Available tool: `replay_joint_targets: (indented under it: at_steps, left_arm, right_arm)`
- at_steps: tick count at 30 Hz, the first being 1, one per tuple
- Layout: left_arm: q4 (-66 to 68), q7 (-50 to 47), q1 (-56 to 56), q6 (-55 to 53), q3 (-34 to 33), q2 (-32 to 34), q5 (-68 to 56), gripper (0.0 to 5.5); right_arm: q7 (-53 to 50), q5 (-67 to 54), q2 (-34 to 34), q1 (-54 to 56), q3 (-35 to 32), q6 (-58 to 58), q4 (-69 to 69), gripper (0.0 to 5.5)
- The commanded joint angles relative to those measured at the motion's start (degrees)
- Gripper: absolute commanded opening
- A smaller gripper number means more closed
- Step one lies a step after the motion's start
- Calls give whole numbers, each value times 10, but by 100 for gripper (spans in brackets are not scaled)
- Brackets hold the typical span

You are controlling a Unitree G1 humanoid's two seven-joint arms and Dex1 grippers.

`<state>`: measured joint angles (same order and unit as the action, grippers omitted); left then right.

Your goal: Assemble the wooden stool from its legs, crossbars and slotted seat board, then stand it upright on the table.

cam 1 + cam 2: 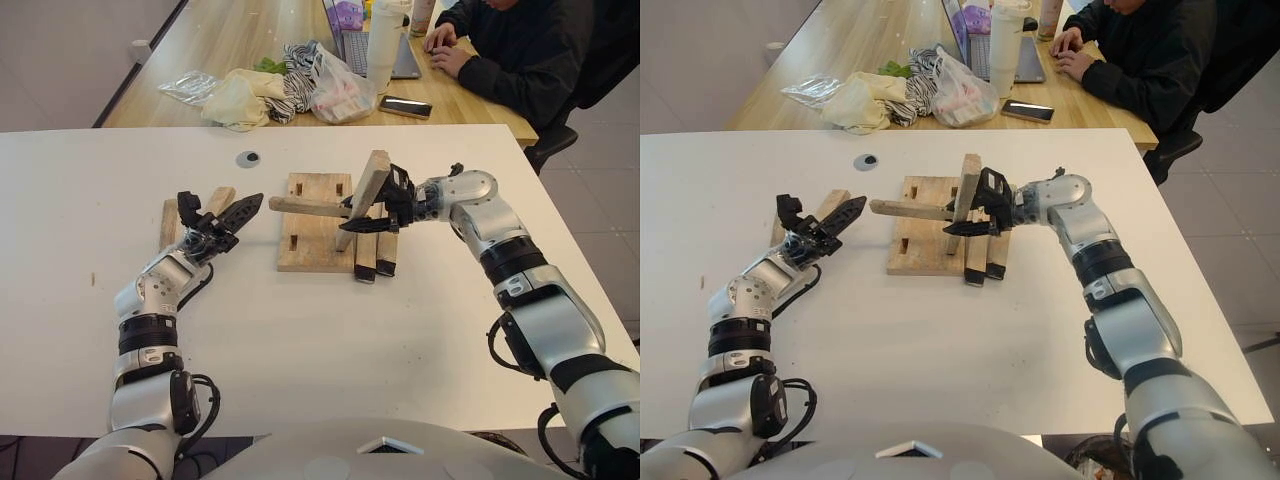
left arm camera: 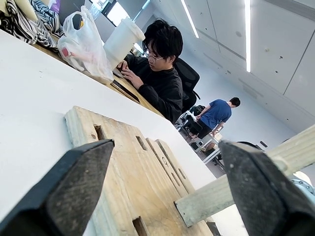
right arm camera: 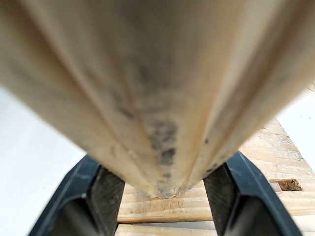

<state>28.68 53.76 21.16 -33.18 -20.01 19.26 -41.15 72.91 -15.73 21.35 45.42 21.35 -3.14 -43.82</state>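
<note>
While the right gripper is opening around a tilted wooden leg, its two dark fingers sit on opposite sides of the wood. A crossbar sticks out sideways from that leg toward the robot's left, held above the seat board, whose slots face up. Whether the leg's lower end touches the board cannot be told. The seat board lies flat near the middle of the white table. Two more sticks lie side by side at the board's near right corner, just below the gripper. Across the board, the left gripper hovers low over the table with its fingers spread wide and nothing between them. The crossbar's free end is near it but apart. Two further wooden pieces lie on the table beside and behind the left gripper. A small grey disc sits on the table beyond the board.
</note>
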Motion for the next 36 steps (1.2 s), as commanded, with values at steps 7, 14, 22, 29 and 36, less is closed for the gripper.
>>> replay_joint_targets:
  at_steps: [7,14,22,29,36]
  left_arm:
    - [4,-2,22,8,7,5,13,390]
    - [7,-25,12,31,35,7,56,390]
    - [95,-160,17,222,188,14,313,390]
    - [81,-138,21,252,235,47,371,390]
    - [100,-169,70,263,185,84,360,390]
  right_arm:
    - [-103,128,18,-27,-1,-59,-83,325]
    - [-113,110,70,-91,-72,-24,33,426]
    - [-432,59,-75,-266,-155,295,364,426]
    - [-513,118,-129,-301,-79,376,390,426]
    - [-514,94,-125,-299,-88,497,404,363]
